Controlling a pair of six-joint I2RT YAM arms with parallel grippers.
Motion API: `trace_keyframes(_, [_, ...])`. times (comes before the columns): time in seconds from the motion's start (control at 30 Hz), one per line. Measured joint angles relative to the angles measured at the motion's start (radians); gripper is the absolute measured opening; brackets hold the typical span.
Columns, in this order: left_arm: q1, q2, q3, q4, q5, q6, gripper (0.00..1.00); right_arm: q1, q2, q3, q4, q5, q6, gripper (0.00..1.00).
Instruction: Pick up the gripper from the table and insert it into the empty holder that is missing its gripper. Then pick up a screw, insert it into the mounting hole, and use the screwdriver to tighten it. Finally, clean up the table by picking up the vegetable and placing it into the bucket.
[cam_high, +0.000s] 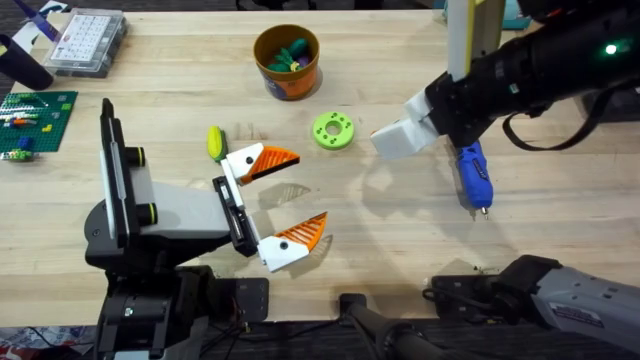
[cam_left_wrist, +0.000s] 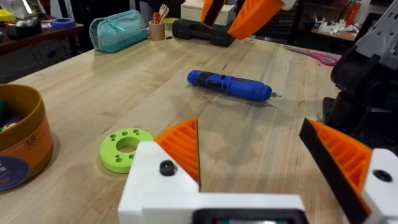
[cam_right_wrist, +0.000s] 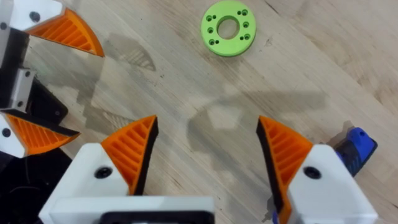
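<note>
Overhead item: vegetable (cam_high: 215, 142), light, smooth, rigid; best gripped across its middle.
Left gripper (cam_high: 275, 203) and right gripper (cam_right_wrist: 208, 152) are both seen spread apart, empty.

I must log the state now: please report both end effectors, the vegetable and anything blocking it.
Left end effector open, empty. Right end effector open, empty. Vegetable on table, beside left end effector's finger. Nothing blocking.

My two arms are black, jointed tubes with dark cables along them and a green status light on the right one. Each ends in a white, blocky two-finger gripper, left (cam_high: 285, 200) and right (cam_right_wrist: 205, 158), with orange ribbed triangular pads (cam_right_wrist: 134, 146) and small black screws.
</note>
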Motion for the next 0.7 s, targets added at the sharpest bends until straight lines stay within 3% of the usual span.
trace_keyframes(0.23, [0.000, 0.000, 0.000, -0.001, 0.000, 0.000, 0.988, 0.002, -0.003, 0.000, 0.027, -0.035, -0.004, 0.960])
trace_keyframes(0.43, [0.000, 0.000, 0.000, -0.001, 0.000, 0.000, 0.987, 0.005, -0.019, 0.000, 0.035, -0.177, -0.090, 0.960])
trace_keyframes(0.7, [0.000, 0.000, 0.000, -0.001, 0.000, 0.000, 0.987, 0.005, -0.047, 0.000, 0.035, -0.227, -0.137, 0.960])
